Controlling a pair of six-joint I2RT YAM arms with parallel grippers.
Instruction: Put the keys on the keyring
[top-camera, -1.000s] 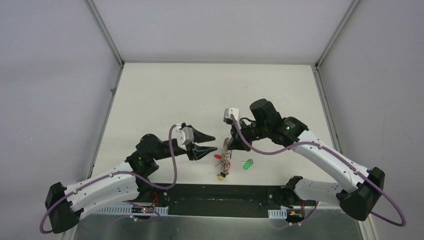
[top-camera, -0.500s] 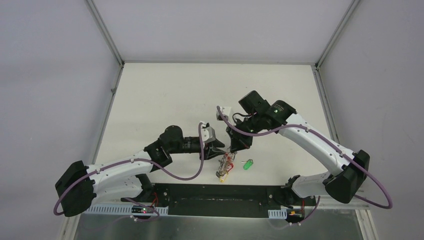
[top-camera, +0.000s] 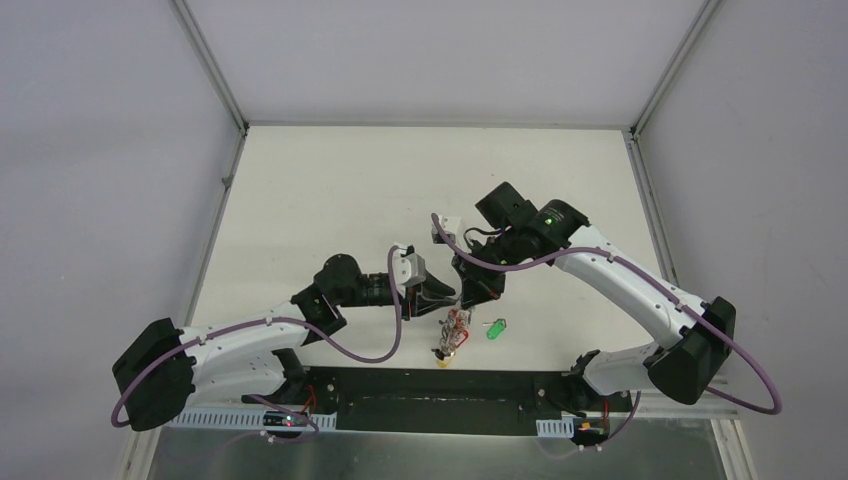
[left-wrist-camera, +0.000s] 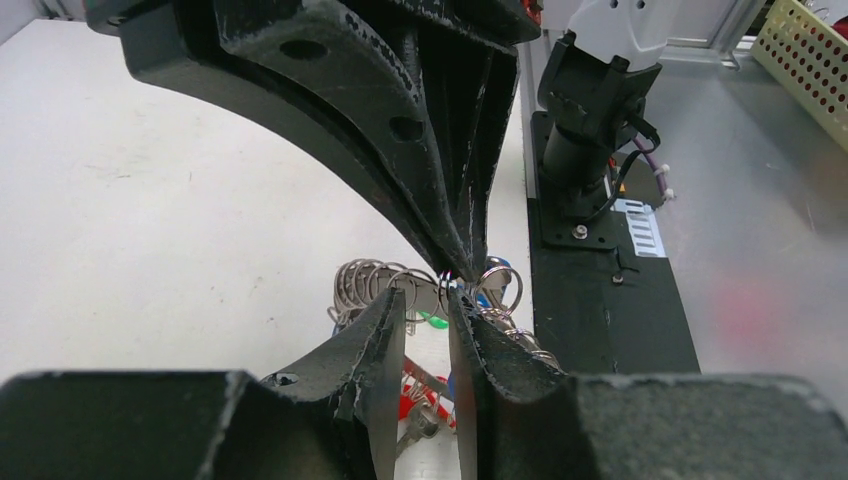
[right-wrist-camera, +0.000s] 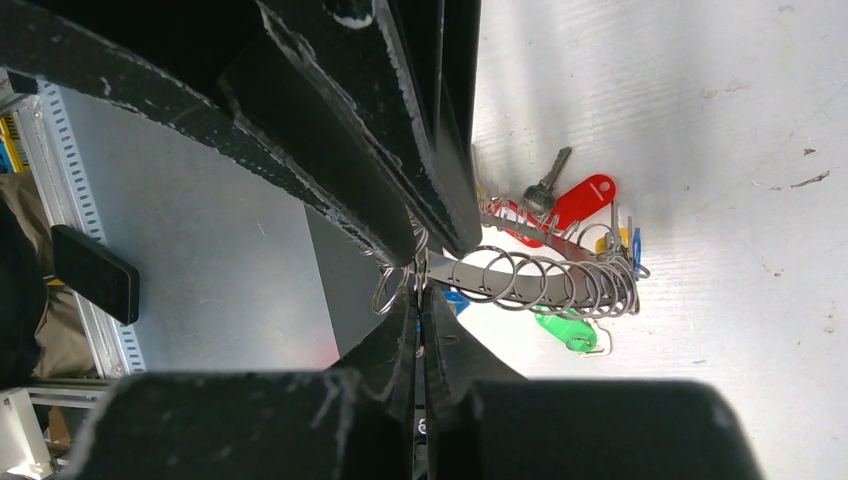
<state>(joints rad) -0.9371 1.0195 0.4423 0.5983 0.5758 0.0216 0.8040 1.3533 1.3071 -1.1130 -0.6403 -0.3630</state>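
right fingers (right-wrist-camera: 465, 365) pinching keyring (right-wrist-camera: 540, 280) end, holding it raised; rest hangs above counter (top-camera: 350, 190). left fingers (left-wrist-camera: 375, 340) slightly spread, tips straddling same end, contact unclear. green key (top-camera: 496, 328) loose on counter beside it.

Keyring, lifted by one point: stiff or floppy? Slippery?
Mostly stiff: the keyring's metal band keeps its curve, but it strings many loose little rings and tagged keys, which would likely swing and slide. Its thin bare metal looks slippery, so it may pivot in the right pincer.
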